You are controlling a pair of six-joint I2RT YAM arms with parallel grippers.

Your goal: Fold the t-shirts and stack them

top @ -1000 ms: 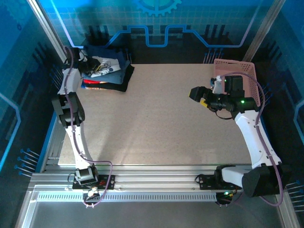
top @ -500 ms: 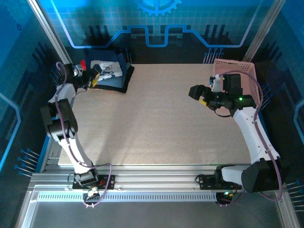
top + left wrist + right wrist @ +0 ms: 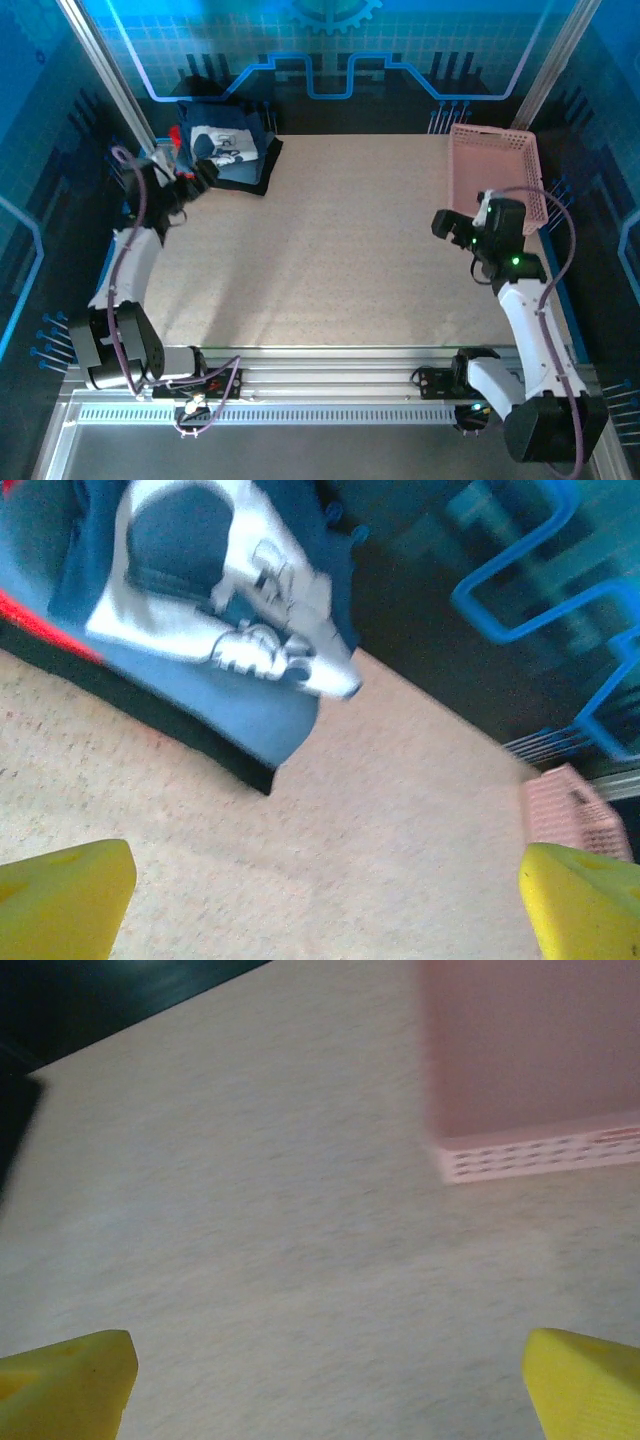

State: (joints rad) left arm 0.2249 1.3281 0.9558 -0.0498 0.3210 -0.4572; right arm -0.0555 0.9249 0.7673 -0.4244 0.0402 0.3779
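**A:** Where are the tees (image 3: pixel 240 165)?

**B:** They're stacked at the far left corner of the worktop (image 3: pixel 340 260). The navy tee (image 3: pixel 180 525) with the white print lies on top. Slate-blue, a red edge and black show beneath it.

**A:** And the left tool (image 3: pixel 195 172)?

**B:** It's near the stack's near-left edge and apart from the cloth. Its yellow fingers (image 3: pixel 60 895) are spread wide with nothing between them.

**A:** What about the right tool (image 3: pixel 447 224)?

**B:** It's spread wide too, and empty. It hangs over bare worktop, just in front of the pink basket (image 3: pixel 490 131) at the far right corner.
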